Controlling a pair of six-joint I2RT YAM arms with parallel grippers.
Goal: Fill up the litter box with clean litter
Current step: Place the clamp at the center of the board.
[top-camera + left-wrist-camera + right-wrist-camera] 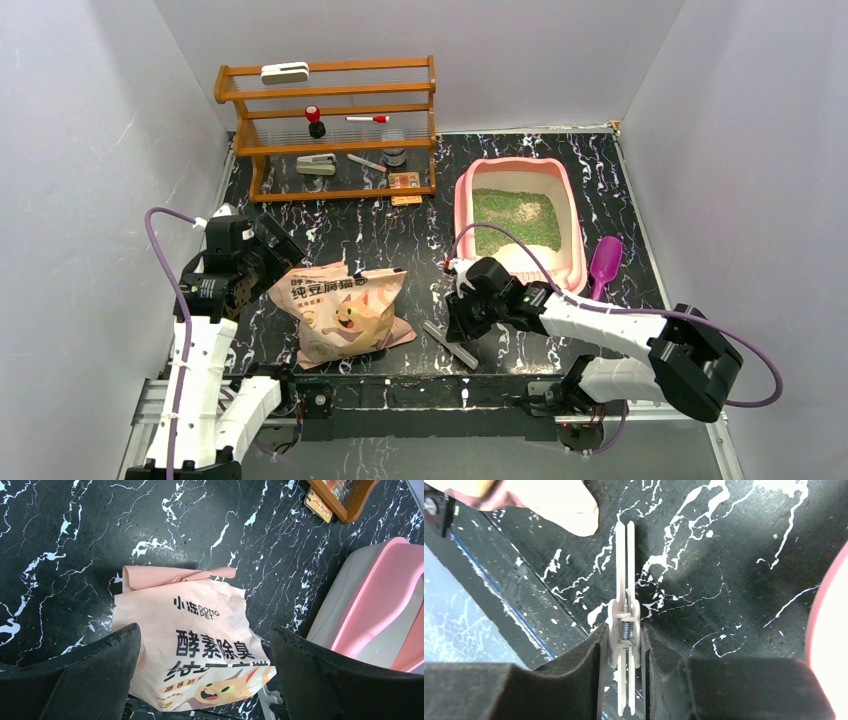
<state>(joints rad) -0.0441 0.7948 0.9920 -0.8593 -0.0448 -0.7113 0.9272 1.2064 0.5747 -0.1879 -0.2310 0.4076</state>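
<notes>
The pink litter box (pixel 465 200) stands at the back right with a layer of green clean litter (pixel 515 215) in it; its pink rim (pixel 380 605) shows at the right of the left wrist view. The beige cat-printed bag (pixel 345 310) lies flat in front of the left arm. My left gripper (pixel 205 630) hovers wide open over the bag (pixel 200 605), holding nothing. My right gripper (pixel 622 630) is low over the table, near the litter box's front corner. Its jaws grip a pale spring clip (pixel 624 555), which they hold just over the table (pixel 455 347).
A purple scoop (pixel 604 262) lies right of the litter box. A wooden shelf rack (pixel 330 130) with small items stands at the back left. The bag's corner (pixel 559 500) lies just beyond the clip. White walls close in the black marbled table (pixel 400 230).
</notes>
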